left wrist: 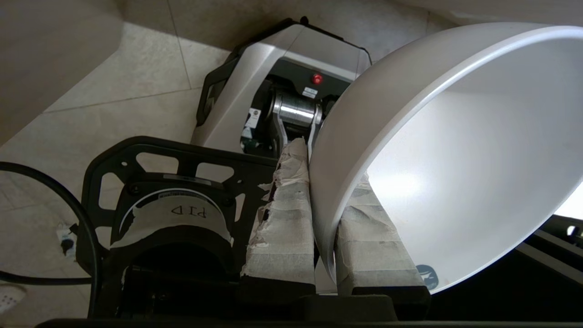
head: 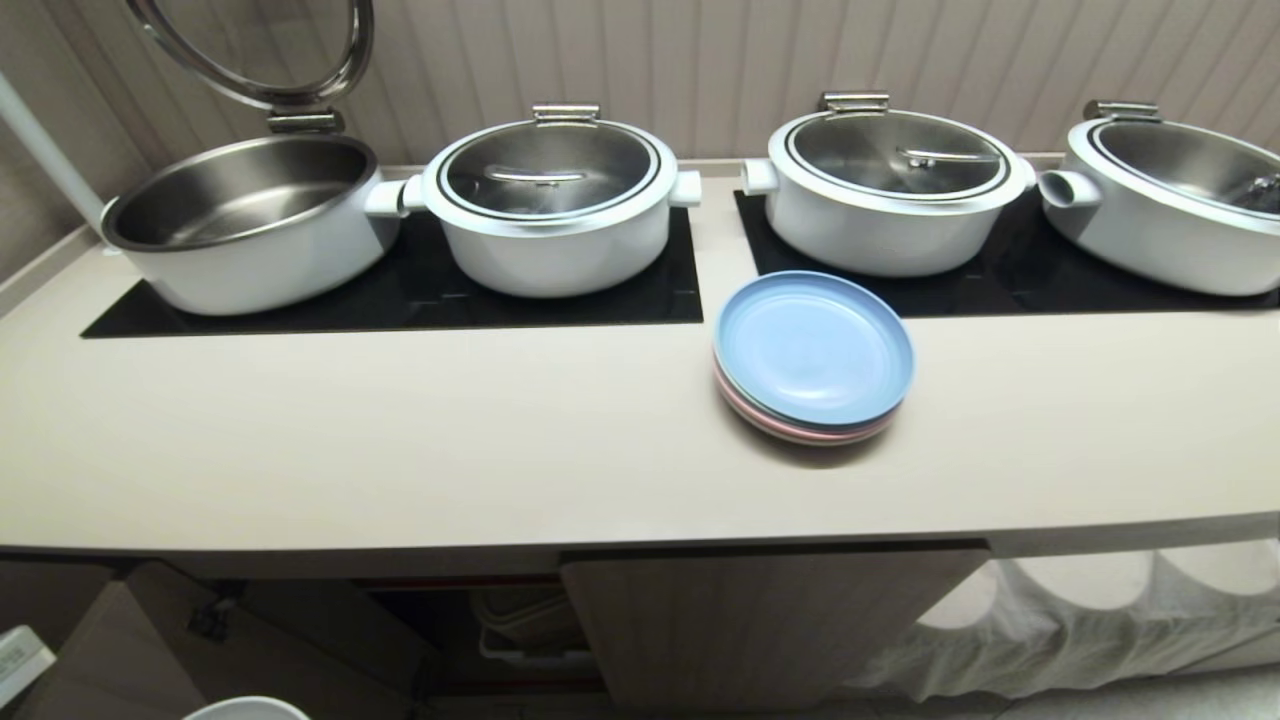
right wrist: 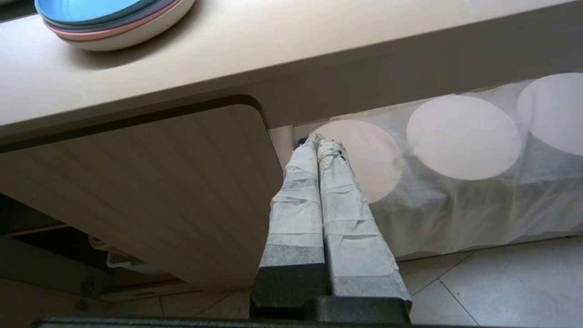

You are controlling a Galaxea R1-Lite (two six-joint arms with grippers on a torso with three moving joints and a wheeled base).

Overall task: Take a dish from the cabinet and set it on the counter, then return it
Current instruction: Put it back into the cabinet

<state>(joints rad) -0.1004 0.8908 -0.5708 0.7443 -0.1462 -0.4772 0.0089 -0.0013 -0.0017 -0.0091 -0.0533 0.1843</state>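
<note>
Four pots (head: 555, 205) stand in a row along the top of the frame, on two hob panels (head: 400, 300) set into the surface (head: 400, 450). A stack of plates (head: 812, 355) sits right of centre, before the third pot. Below the surface's front edge, the cabinet (head: 760, 620) door is at lower centre, and the bowl (head: 245, 708) shows at the bottom left edge.

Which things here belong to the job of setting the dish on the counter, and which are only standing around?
Belong to the job:
- white bowl, its rim pinched by the left gripper
- counter
- cabinet, one door open

Only standing around:
- stack of plates, blue on top
- four white pots on the hob panels
- right gripper, shut, idle below the counter edge
</note>
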